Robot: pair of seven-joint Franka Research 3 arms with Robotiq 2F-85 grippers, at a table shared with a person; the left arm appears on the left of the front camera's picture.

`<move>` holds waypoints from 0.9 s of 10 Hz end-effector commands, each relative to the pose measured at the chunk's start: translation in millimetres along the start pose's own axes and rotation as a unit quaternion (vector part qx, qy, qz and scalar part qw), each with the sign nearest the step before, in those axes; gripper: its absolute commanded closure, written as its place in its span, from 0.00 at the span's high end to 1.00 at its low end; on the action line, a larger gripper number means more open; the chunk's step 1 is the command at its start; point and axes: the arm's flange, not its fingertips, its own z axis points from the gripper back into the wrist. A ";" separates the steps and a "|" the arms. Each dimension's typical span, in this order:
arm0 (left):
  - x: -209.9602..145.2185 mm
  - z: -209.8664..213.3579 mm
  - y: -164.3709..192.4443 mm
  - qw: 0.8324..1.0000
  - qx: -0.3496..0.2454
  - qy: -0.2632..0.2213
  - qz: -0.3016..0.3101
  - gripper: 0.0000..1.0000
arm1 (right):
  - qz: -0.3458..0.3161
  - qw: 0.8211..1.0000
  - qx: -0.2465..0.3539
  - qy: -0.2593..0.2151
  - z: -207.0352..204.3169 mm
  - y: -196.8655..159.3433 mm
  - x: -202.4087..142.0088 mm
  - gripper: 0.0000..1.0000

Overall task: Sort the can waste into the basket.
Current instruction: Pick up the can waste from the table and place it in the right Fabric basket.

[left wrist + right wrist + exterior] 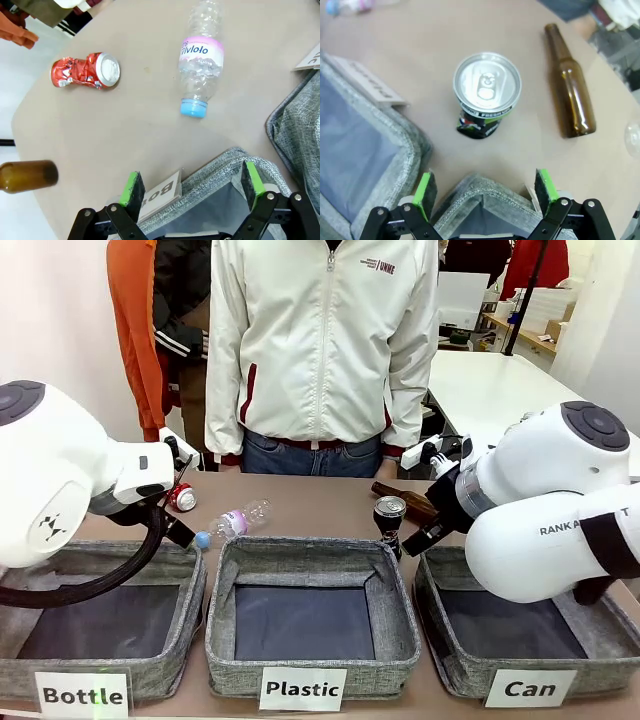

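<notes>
1. Since the grey bin labelled "Plastic" (225, 635) stands in the middle of the table (320, 502), we place everything else against it.
2. Just left of the Plastic bin we see the like bin labelled "Bottle" (190, 615).
3. Above that bin's far wall, left of the Plastic bin's far left corner, hangs the left gripper (192, 182). Its green pads (132, 187) are spread wide, and we see nothing between them.
4. Beyond and left of the Plastic bin's far left corner, the red can (182, 497) lies crushed on its side on the bare table, its silver top showing. It is in no bin.
5. Closer to that same corner, a clear plastic bottle (232, 522) lies on its side, its blue cap pointing toward the Bottle bin.
6. Behind the Plastic bin, at the table's far edge, a person (320, 350) in a white jacket stands.
7. Just off the Plastic bin's far right corner, the dark can (389, 520) stands upright with its silver top up and its lower body dented. It stands on the table, outside the bins.
8. Behind and right of that corner, past the dark can, a brown glass bottle (405, 498) lies on its side.
9. Right of the Plastic bin's far right corner, the right gripper (485, 192) hangs over a corner of the neighbouring basket. We see its pads (425, 192) wide apart and holding nothing.
10. Just right of the Plastic bin sits the "Can" basket (440, 640). Both cans lie outside it.
</notes>
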 end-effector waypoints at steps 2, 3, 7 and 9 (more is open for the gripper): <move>0.0 0.1 0.0 1.000 0.000 0.000 0.000 1.00 | -0.001 1.000 0.000 0.000 0.0 -0.1 0.0 1.00; 0.0 0.1 0.0 1.000 0.000 0.000 0.000 1.00 | -0.001 1.000 0.000 0.000 0.0 -0.1 0.0 1.00; 0.0 0.0 0.0 1.000 0.000 0.000 0.000 1.00 | 0.000 1.000 0.000 0.000 0.0 0.0 0.0 1.00; 20.4 55.5 -52.1 0.999 -0.024 0.011 0.022 1.00 | -0.031 0.998 0.044 0.029 41.1 1.1 9.2 1.00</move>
